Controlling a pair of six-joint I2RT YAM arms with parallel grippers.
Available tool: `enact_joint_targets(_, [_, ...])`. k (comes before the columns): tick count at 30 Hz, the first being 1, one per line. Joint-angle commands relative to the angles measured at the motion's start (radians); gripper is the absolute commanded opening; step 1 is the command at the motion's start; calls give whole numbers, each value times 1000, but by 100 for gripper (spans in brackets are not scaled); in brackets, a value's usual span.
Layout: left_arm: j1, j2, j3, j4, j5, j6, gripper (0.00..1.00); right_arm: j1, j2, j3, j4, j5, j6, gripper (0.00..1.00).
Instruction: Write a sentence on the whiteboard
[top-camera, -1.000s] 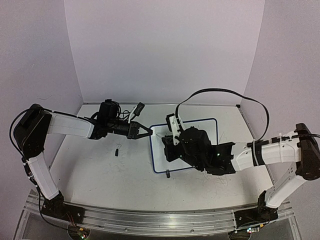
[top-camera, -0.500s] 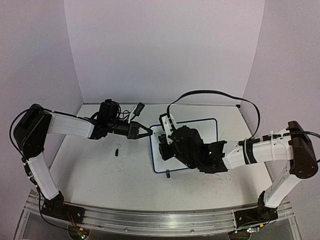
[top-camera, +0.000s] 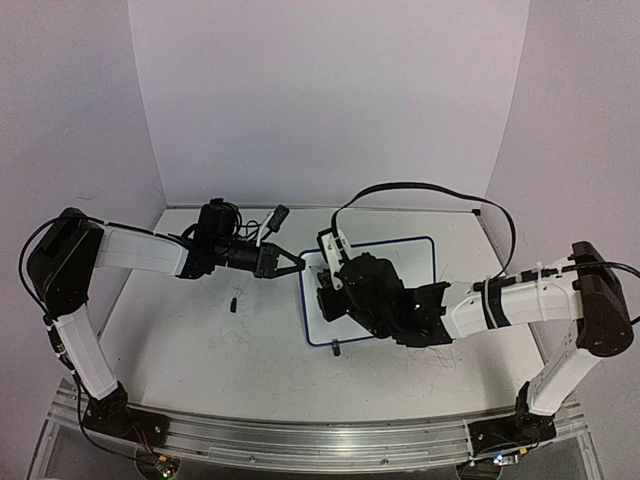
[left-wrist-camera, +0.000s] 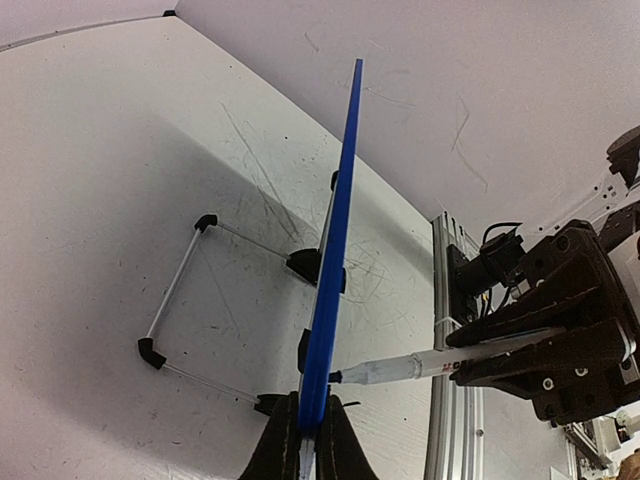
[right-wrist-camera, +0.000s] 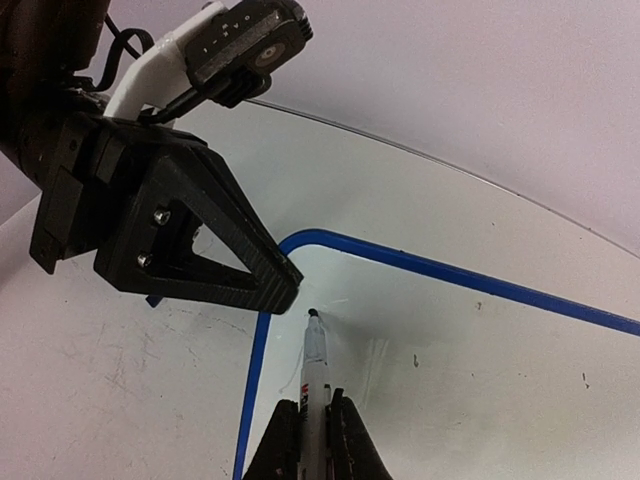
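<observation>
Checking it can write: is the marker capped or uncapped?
Uncapped: the marker in the right gripper shows its bare tip near the whiteboard.

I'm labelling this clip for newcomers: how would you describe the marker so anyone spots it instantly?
Find the blue-framed whiteboard in mid-table. At its left edge the right claw grips the marker, tip at the board near a rounded corner. It is the only slim white barrel; the left claw alongside is chunky black and pinches the frame.

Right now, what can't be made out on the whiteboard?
- Top external: right gripper covers much of the whiteboard; the surface beneath is hidden.
- Left wrist: whiteboard edge-on, its face unseen.
- Right wrist: marker tip touching or not, unclear; frame edge cuts the whiteboard's right part.
</observation>
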Motion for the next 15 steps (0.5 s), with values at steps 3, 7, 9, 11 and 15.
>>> enact_joint_targets(3, [-4, -44, -3, -16, 7, 9, 0, 1, 24, 44, 5, 42, -8, 0])
enact_joint_targets(7, [-3, -46, -5, -17, 7, 9, 0, 1, 31, 44, -22, 50, 5, 0])
enact_joint_targets(9, [-3, -46, -4, -16, 6, 9, 0, 0, 31, 41, -35, 48, 14, 0])
enact_joint_targets(11, [-3, -45, -2, -16, 6, 9, 0, 2, 31, 36, -46, 48, 23, 0])
enact_joint_targets(15, [-3, -46, -4, -16, 5, 9, 0, 2, 30, 27, -68, 46, 42, 0])
